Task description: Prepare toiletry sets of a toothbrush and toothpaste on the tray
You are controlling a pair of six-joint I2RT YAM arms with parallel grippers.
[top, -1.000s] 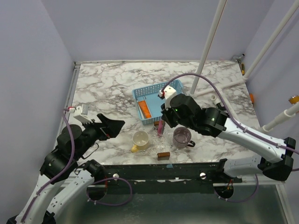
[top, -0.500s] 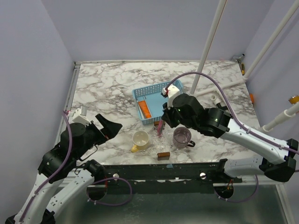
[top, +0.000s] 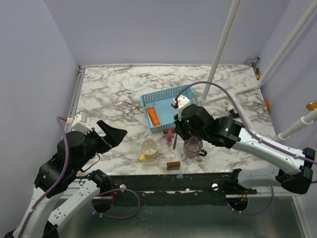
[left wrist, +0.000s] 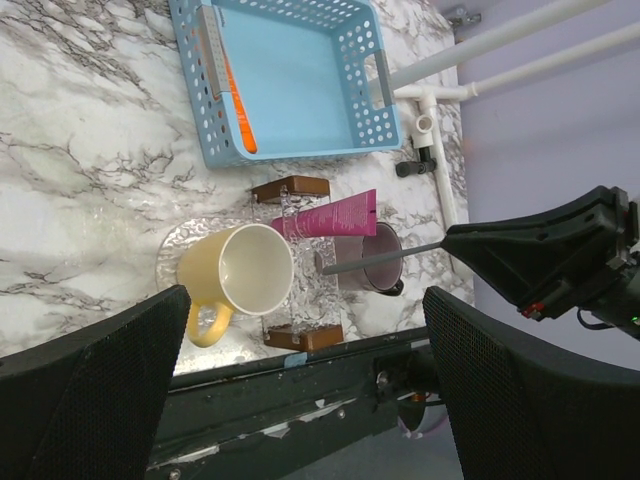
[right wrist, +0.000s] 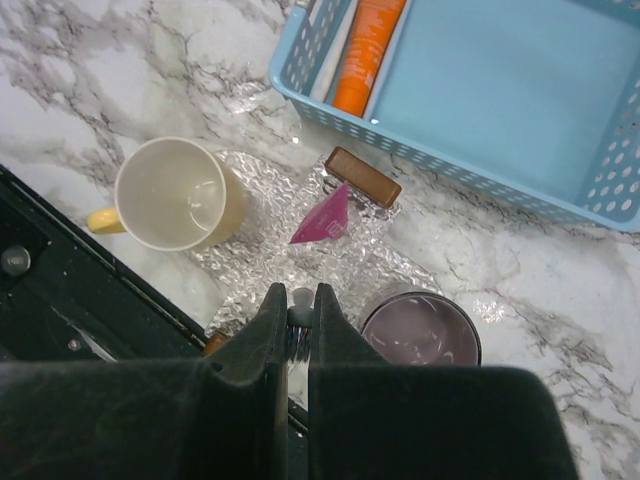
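Marbled bench below, the right tool pinches the thin straight toothbrush just nearside of the light blue mesh tray; left tool gapes, farther off.

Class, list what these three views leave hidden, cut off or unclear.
1. toothbrush: in the right wrist view, the shut right pincer covers all but a tip, so its head cannot be made out.
2. tray: in the right wrist view, its far side is cut off by the frame edges.
3. pink toothpaste: in the top view, too small to read.
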